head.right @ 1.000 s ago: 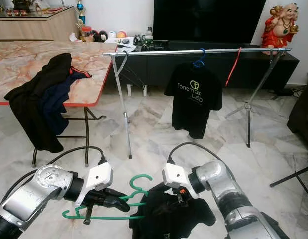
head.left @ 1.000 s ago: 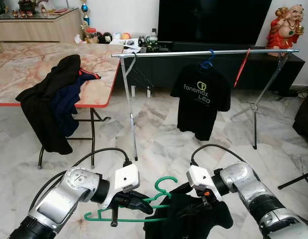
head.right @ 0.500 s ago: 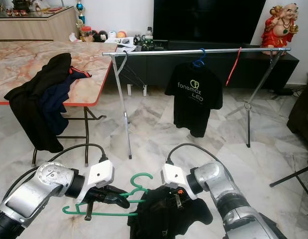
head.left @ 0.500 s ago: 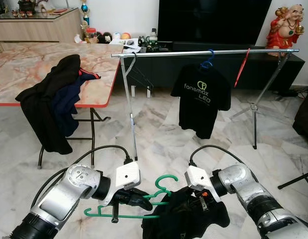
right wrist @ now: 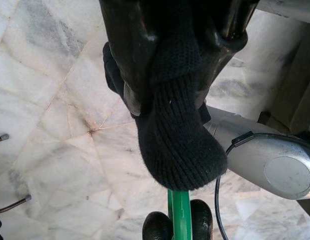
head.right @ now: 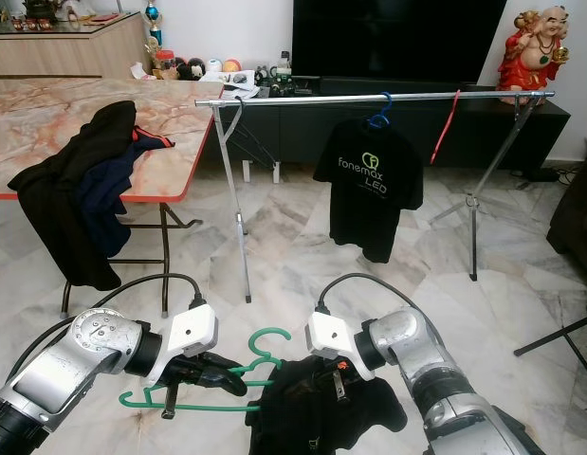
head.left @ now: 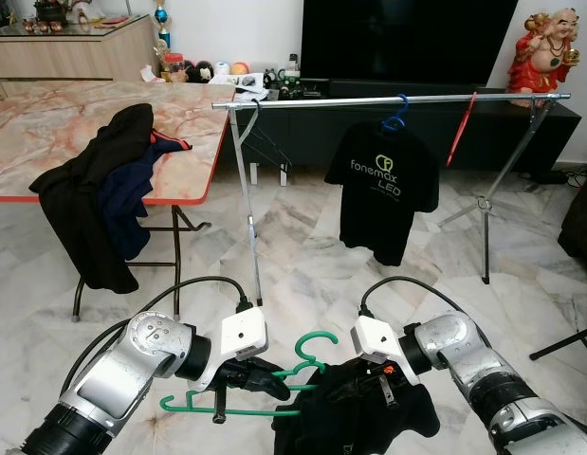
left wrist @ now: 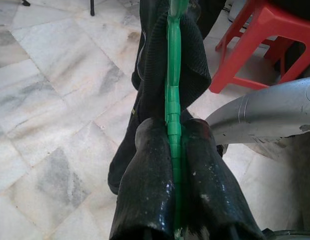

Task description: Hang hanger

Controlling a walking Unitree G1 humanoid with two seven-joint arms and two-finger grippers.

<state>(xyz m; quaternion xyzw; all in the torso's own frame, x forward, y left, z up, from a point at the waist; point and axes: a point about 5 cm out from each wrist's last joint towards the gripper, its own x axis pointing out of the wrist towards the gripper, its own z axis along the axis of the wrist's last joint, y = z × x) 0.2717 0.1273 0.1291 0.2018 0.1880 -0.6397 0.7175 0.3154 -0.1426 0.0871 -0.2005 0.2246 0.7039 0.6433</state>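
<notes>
Low in front of me, my left gripper [head.left: 272, 383] is shut on a green plastic hanger [head.left: 310, 347], near its neck; the hook points up. In the left wrist view the green hanger [left wrist: 173, 75] runs between the fingers of the left gripper [left wrist: 174, 132] into a black knit garment [left wrist: 195, 65]. My right gripper [right wrist: 177, 45] is shut on the edge of that black garment [head.left: 364, 412], which droops over the hanger's right arm. Ahead stands a metal clothes rail [head.left: 388, 99].
A black printed T-shirt [head.left: 383, 185] on a blue hanger and a red hanger [head.left: 459, 128] hang from the rail. To the left, a marble-topped table [head.left: 46, 123] has dark clothes [head.left: 94, 199] draped over its edge. A red stool [left wrist: 265, 40] stands close by.
My right gripper has pulled the black garment a little left, further over the hanger's arm. The left gripper holds the hanger in nearly the same place.
</notes>
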